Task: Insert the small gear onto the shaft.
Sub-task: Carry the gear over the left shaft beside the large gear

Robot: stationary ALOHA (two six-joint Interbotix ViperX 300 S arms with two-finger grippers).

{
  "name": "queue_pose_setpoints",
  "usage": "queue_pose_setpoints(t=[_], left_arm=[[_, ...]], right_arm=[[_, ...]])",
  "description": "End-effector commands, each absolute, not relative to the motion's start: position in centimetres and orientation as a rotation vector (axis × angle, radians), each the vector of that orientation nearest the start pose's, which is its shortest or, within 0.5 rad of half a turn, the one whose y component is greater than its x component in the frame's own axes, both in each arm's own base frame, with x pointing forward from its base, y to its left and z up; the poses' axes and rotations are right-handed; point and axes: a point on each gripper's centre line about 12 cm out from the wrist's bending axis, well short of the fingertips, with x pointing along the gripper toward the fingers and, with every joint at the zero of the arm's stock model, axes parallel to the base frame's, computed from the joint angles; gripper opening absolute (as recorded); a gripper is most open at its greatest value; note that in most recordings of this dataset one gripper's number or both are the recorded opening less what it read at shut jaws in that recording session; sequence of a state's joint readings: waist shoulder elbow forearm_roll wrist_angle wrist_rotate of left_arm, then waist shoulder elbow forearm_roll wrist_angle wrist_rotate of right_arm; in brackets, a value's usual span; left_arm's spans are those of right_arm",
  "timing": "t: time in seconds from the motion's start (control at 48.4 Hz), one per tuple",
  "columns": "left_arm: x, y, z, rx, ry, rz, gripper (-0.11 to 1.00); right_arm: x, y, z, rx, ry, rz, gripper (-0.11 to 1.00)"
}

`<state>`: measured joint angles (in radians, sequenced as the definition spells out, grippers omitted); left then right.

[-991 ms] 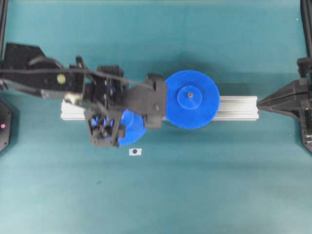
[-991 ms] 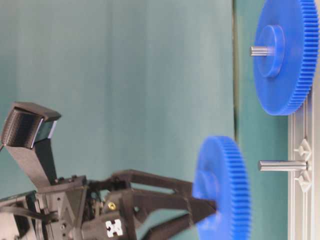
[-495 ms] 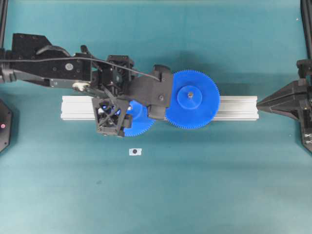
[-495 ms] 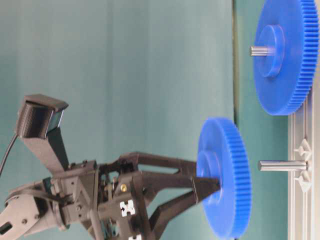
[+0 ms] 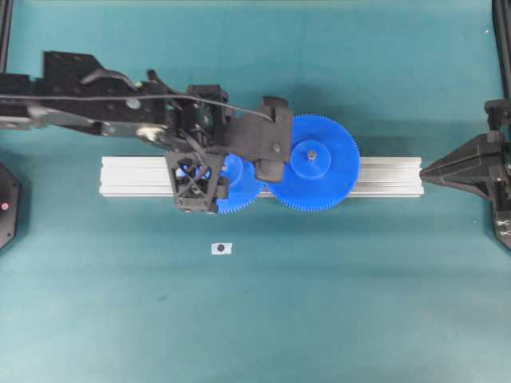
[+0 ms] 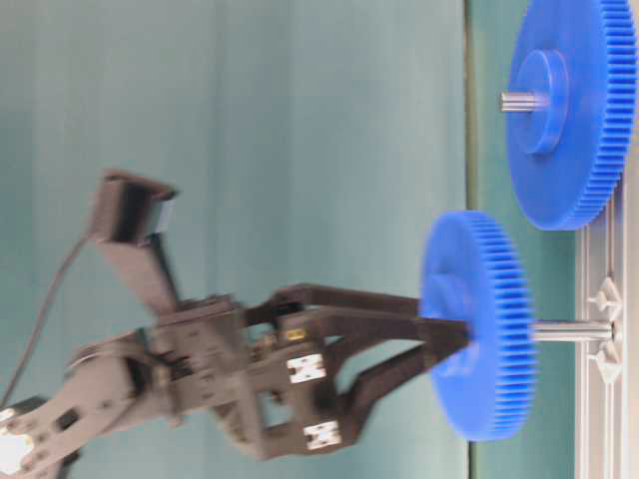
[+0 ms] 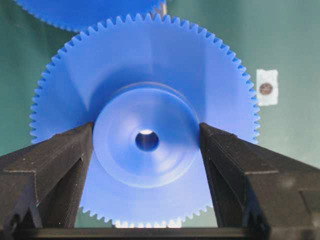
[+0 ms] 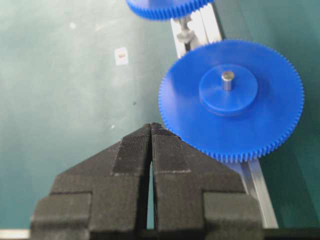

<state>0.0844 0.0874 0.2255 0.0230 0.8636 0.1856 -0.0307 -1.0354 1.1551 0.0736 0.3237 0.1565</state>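
No readable text, number or brand is showing anywhere. A small white sticker [image 5: 222, 248] with a dark dot is lying on the green table [image 5: 319, 319], bearing no lettering.

Illumination is even and moderately bright in all views, with a teal cast from the desk [image 5: 335, 311]. In the overhead view, a soft shadow lies on the desk toward 12 o'clock of the larger gear [image 5: 313, 163]. The left arm [image 6: 200, 369] is motion-blurred in the table-level view. The small gear [image 7: 145, 135] is sharp; its near foreground is softly focused.
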Motion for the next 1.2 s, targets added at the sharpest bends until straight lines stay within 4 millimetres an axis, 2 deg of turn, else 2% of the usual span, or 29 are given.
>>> queue_pose_setpoints(t=[0.0,0.351,0.599,0.929,1.177], left_arm=[[41.9,3.9,23.0,0.143,1.146,-0.02,0.72],[42.2,4.3,21.4,0.134,1.184,-0.017,0.72],[42.0,4.8,21.6,0.122,1.181,-0.003,0.72],[40.3,5.1,21.3,0.103,1.224,0.009,0.72],[40.3,5.5,21.7,0.098,1.214,0.019,0.72]], right_arm=[[17.9,-0.3,24.9,0.241,0.426,-0.059,0.01],[17.9,-0.3,24.9,0.242,0.424,-0.059,0.01],[17.9,-0.3,25.0,0.242,0.423,-0.059,0.01],[18.0,-0.3,25.4,0.244,0.404,-0.058,0.01],[18.0,-0.3,25.7,0.244,0.395,-0.057,0.01]])
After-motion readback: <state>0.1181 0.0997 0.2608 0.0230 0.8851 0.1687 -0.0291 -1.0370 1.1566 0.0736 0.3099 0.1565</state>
